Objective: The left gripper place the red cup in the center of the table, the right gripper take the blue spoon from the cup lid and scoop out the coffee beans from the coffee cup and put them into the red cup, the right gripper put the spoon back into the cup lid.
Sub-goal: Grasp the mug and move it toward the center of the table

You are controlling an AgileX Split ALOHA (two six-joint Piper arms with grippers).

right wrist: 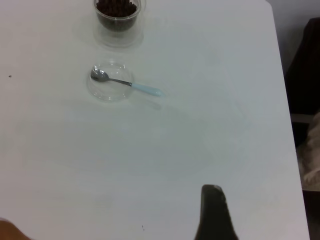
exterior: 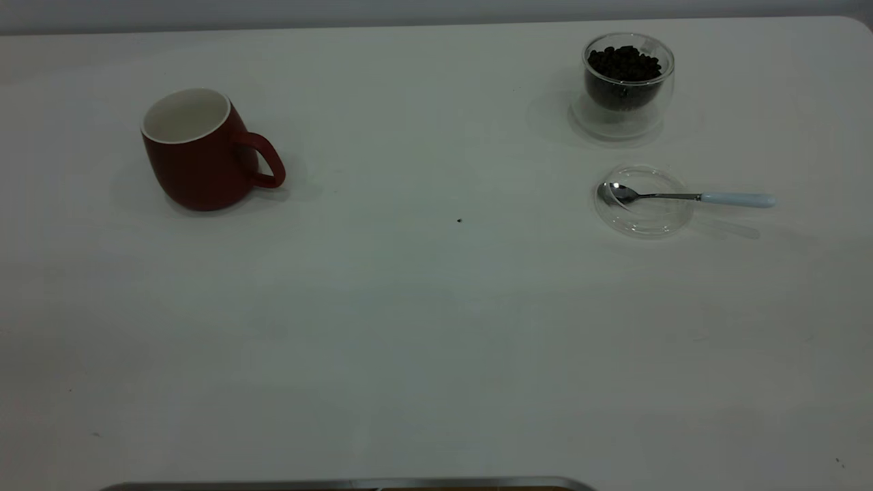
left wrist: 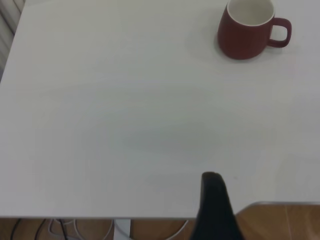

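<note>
**Cup, beans and spoon set out; neither arm at them**

Here the exterior view takes in the whole layout and no arm at all. The red cup point(exterior: 198, 150) stands upright on the left part of the table point(exterior: 423, 327), its handle toward the table's middle, its white inside bare. Well apart from it, on the right side, the coffee cup point(exterior: 627, 85) stands near the far edge with the coffee beans point(exterior: 624, 65) heaped inside. Just in front of it lies the cup lid point(exterior: 643, 201), with the blue spoon point(exterior: 682, 196) resting across it: the metal bowl inside the lid, the pale handle reaching out past the rim on the side away from the red cup. A tiny dark speck point(exterior: 459, 220) sits near the table's middle.

Only the wrist views show anything of the grippers. The left wrist view has the red cup far off and one dark finger of the left gripper point(left wrist: 215, 207) over the table's near edge, with cables point(left wrist: 75, 227) below that edge. The right wrist view shows the coffee cup, lid and spoon at a distance, and one dark finger of the right gripper point(right wrist: 214, 212) above bare tabletop. With a single finger visible in each, I cannot tell how wide either pincer stands; neither holds anything.
</note>
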